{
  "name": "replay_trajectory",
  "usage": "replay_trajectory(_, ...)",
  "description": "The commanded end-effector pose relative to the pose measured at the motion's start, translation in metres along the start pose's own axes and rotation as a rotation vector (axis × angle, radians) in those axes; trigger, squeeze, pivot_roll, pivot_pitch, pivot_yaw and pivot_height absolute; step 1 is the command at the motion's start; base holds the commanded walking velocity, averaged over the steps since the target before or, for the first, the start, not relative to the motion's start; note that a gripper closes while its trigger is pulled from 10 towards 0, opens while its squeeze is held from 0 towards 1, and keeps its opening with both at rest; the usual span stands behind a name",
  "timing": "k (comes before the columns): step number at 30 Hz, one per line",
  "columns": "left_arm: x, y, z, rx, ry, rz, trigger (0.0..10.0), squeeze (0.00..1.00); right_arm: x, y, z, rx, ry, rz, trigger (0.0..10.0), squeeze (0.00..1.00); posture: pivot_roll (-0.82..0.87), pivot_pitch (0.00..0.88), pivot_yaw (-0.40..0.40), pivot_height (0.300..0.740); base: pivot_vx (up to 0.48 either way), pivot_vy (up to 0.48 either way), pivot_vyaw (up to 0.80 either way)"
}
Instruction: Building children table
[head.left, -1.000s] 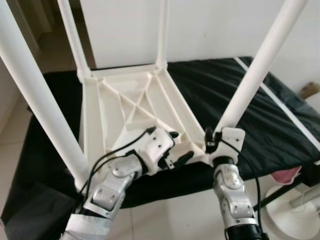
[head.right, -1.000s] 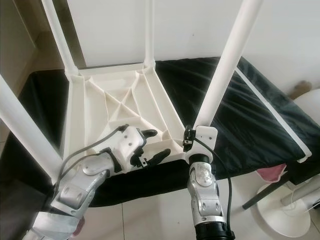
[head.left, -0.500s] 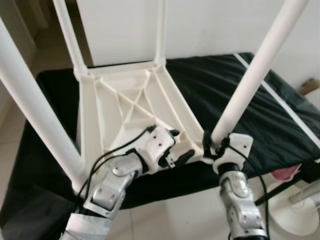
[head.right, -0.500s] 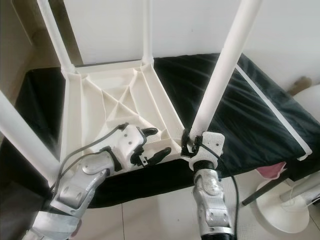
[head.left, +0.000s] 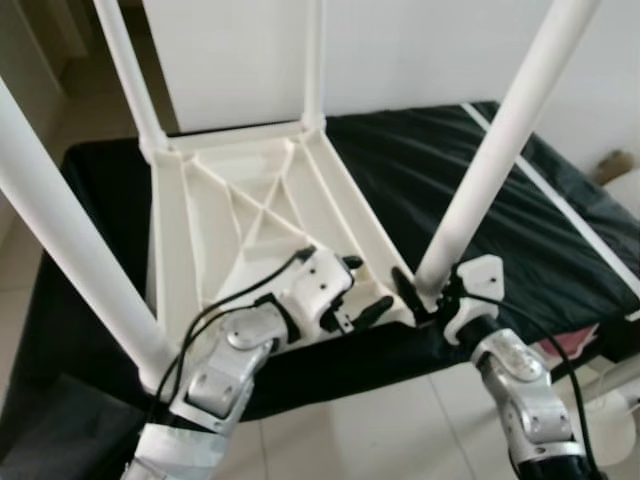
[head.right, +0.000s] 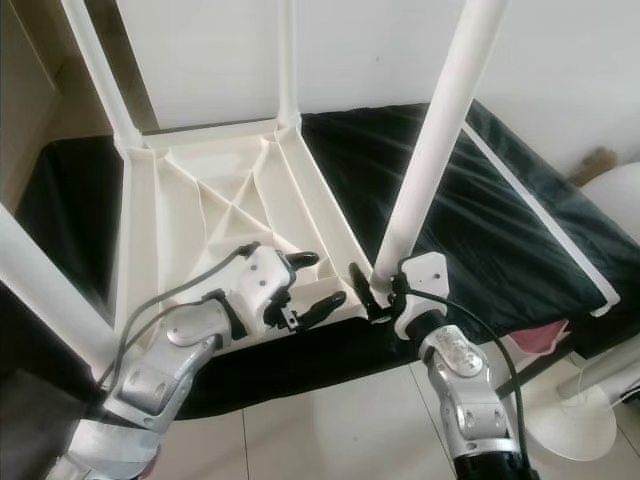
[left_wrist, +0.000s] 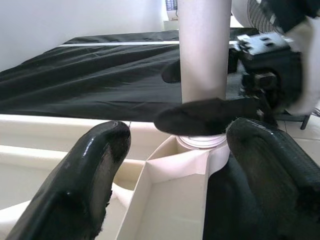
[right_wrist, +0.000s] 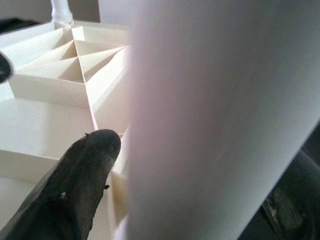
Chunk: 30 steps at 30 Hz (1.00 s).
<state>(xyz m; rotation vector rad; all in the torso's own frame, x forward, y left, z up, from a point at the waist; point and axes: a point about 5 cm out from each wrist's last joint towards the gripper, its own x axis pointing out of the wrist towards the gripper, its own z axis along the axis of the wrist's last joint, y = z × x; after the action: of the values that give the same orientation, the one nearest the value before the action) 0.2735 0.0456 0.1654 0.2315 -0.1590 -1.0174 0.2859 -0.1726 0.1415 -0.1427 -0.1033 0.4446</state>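
Here four legs (head.left: 490, 175) stand on one upturned table top (head.left: 250, 215).

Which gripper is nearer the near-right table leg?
Right. The right gripper straddles the near-right table leg at its base; the left gripper rests open on the tabletop underside beside it.

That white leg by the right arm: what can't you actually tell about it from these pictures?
- Leg top: cut off by the upper edge of both eye views.
- Leg seated in the table socket or not: in the eye views the right gripper covers the base; in the left wrist view a black finger crosses it.
- Grip contact: the right wrist view is blurred by closeness.
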Motion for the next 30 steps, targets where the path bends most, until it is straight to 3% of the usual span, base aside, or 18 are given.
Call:
replay_trajectory(1,0.001,0.0,-0.002,-0.007,0.012,0.01,10.0,0.0,0.0,0.001,-0.005,0.009,0.031,0.054,10.0,0.0,-0.05,0.04,-0.031,0.74,0.0,0.0,0.0)
replay_trajectory(3,0.001,-0.001,-0.002,-0.007,0.012,0.01,10.0,0.0,0.001,0.002,-0.006,0.006,0.045,0.09,10.0,0.0,-0.05,0.04,-0.031,0.74,0.0,0.0,0.0)
replay_trajectory(4,0.001,-0.001,-0.002,-0.008,0.011,0.011,10.0,0.0,0.001,0.002,-0.008,-0.003,0.063,0.125,2.6,0.0,-0.05,0.041,-0.036,0.74,0.0,0.0,0.0)
replay_trajectory(5,0.001,-0.001,-0.002,-0.007,0.011,0.013,10.0,0.0,0.001,0.002,-0.009,-0.012,0.073,0.15,0.0,0.0,-0.05,0.041,-0.036,0.74,0.0,0.0,0.0)
replay_trajectory(16,-0.001,0.0,-0.002,-0.009,0.009,0.028,10.0,0.0,-0.003,0.0,-0.015,-0.006,0.108,0.207,0.0,0.0,-0.04,0.036,-0.042,0.74,0.0,0.0,0.0)
replay_trajectory(17,-0.001,0.0,-0.001,-0.009,0.009,0.027,10.0,0.0,-0.003,-0.001,-0.016,-0.003,0.115,0.205,2.9,0.0,-0.04,0.036,-0.042,0.74,0.0,0.0,0.0)
replay_trajectory(18,-0.001,0.0,-0.001,-0.008,0.009,0.024,10.0,0.0,-0.004,-0.002,-0.017,0.003,0.123,0.194,10.0,0.0,-0.04,0.031,-0.038,0.74,0.0,0.0,0.0)
replay_trajectory(27,0.001,0.0,0.0,0.004,0.006,0.002,10.0,0.0,-0.01,-0.004,-0.018,0.047,0.122,0.054,10.0,0.0,-0.05,0.021,-0.028,0.74,0.0,0.0,0.0)
replay_trajectory(30,0.002,-0.002,0.0,0.003,0.004,-0.01,10.0,0.0,-0.012,-0.001,-0.023,0.057,0.146,-0.08,10.0,0.0,-0.07,0.017,-0.025,0.74,0.0,0.0,0.0)
